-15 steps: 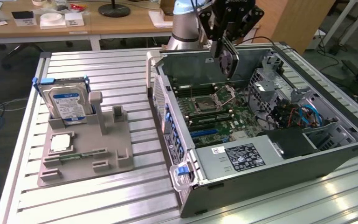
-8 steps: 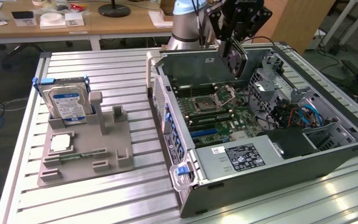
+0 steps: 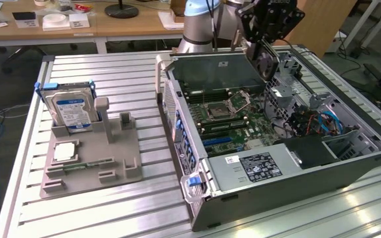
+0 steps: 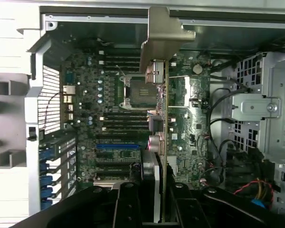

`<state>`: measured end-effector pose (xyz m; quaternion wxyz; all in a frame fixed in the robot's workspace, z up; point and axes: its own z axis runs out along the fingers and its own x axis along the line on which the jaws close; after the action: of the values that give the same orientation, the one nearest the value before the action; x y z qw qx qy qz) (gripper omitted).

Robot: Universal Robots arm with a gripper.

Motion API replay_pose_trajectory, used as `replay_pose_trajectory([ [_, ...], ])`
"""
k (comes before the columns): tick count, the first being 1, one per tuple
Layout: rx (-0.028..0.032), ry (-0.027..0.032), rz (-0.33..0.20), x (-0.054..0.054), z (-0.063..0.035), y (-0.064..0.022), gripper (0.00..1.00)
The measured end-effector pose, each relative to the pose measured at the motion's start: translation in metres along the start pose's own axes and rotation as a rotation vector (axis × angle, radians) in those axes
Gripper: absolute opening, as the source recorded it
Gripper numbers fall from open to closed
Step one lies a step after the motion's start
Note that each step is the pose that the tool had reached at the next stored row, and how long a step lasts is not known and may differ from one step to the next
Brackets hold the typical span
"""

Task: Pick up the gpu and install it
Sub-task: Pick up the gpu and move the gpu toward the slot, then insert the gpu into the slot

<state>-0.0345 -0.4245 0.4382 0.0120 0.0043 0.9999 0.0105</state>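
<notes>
Poised over the open computer case (image 3: 296, 198), the gripper (image 3: 267, 40) holds the gpu (image 3: 268, 62) on edge, its fingers (image 4: 128, 204) pinching the card's two faces; the card's long axis runs straight out from the fingers to its silver bracket (image 4: 164, 35); the motherboard (image 4: 114, 142) lies beneath, the card apparently not yet seated.

Over the motherboard (image 3: 233, 121) the open case (image 3: 309, 191) leaves free room, except where the gpu (image 3: 265, 59) hangs above one end; beside the motherboard, the power supply (image 3: 257, 166), drive cage (image 3: 285, 91) and cables (image 3: 316, 124) crowd in.
</notes>
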Motion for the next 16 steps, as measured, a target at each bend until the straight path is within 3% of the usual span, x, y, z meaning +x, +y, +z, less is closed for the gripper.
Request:
replay_pose_trajectory([
  [6, 0.0001, 0.0001, 0.000, -0.025, 0.0008, 0.0001, 0.28],
  [16, 0.0000, 0.0000, 0.000, -0.026, 0.0009, 0.0002, 0.28],
])
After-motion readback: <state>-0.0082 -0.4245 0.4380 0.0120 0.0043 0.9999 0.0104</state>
